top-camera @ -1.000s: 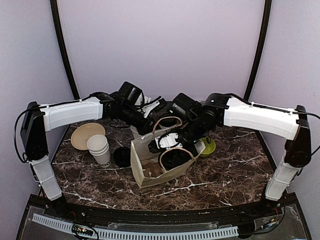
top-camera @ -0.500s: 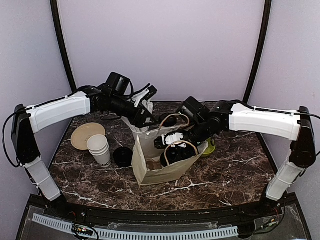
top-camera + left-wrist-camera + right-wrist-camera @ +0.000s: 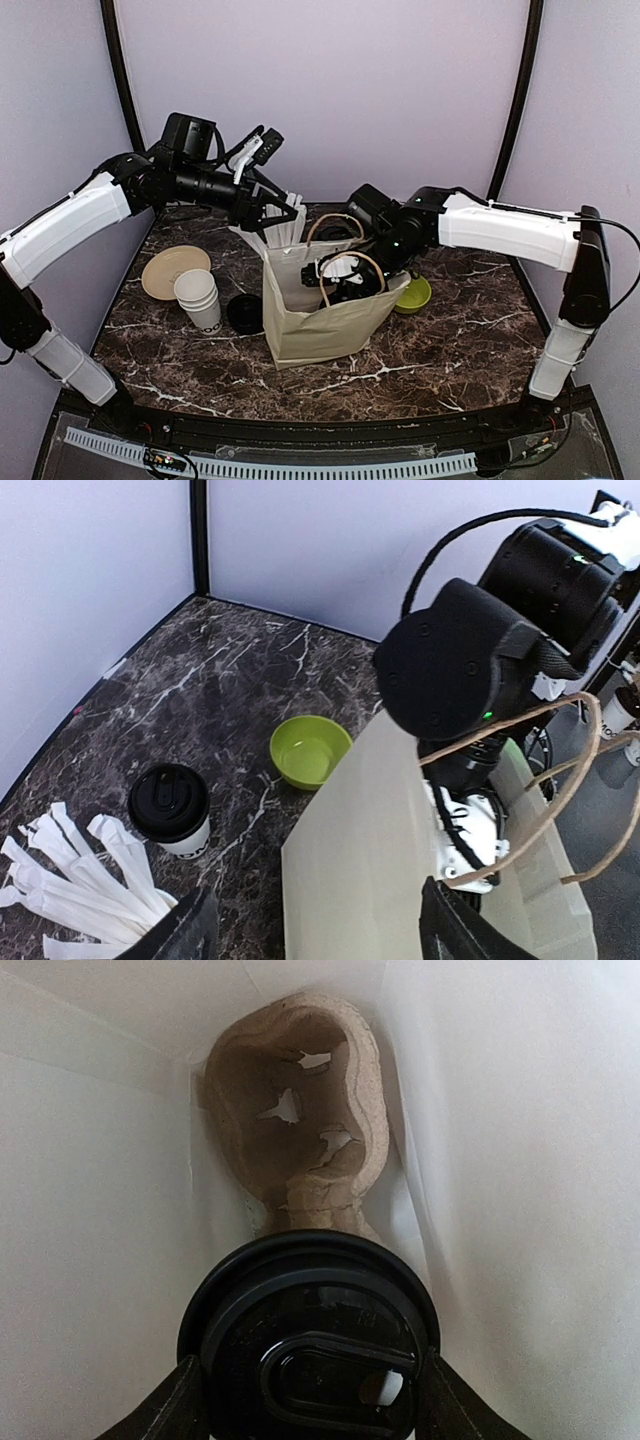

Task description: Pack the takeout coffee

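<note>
Well inside the paper bag [image 3: 320,325], the right pincer [image 3: 313,1400] clasps a takeout coffee [image 3: 310,1325], one finger on each side of the cup just under its black lid. The bag's pale walls stand close on both sides of that lid and leave little spare room. Beyond it, at the bag's bottom, lies a moulded pulp carrier [image 3: 295,1130]. Seen from above, the right wrist fills most of the bag's mouth, and the bag's rim stands upright around it.

The left pincer [image 3: 258,148] hangs high, up and to the left of the bag. Its fingers [image 3: 190,930] are spread wide with nothing between them, and there is free air all round. On the far side of the bag a second takeout coffee [image 3: 170,805] stands on the tabletop [image 3: 450,340], just beside a cup of white straws [image 3: 60,880]. A green bowl [image 3: 413,293] sits at the bag's right. Left of the bag are a loose black lid [image 3: 243,313], a stack of lidless cups [image 3: 200,298] and a tan disc [image 3: 172,270]. Open marble stretches from the bag's front to the tabletop's near edge.
</note>
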You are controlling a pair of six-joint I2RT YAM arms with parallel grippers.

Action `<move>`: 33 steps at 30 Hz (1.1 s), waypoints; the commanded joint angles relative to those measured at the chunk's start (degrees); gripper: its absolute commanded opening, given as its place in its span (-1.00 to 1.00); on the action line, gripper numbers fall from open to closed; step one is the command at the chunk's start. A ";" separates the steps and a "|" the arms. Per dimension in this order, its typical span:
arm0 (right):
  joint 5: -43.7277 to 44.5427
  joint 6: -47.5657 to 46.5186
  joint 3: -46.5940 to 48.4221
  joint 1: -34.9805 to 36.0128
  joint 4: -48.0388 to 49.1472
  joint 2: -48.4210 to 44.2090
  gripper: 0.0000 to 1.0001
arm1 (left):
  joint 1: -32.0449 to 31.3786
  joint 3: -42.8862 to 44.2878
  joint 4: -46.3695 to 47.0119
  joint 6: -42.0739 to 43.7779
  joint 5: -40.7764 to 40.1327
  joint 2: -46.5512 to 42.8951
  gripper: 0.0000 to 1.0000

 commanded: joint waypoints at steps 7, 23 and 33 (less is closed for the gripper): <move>-0.32 2.84 6.77 -0.68 -5.62 0.47 0.58 | -0.17 -1.09 -3.87 1.27 11.14 0.26 0.43; -2.76 1.67 11.65 -0.41 -11.57 0.55 0.96 | -3.47 0.76 1.22 0.90 8.63 5.82 0.12; -8.43 -6.88 11.12 -0.14 -18.31 -2.13 0.40 | -3.68 1.61 6.01 -2.42 7.27 8.61 -0.99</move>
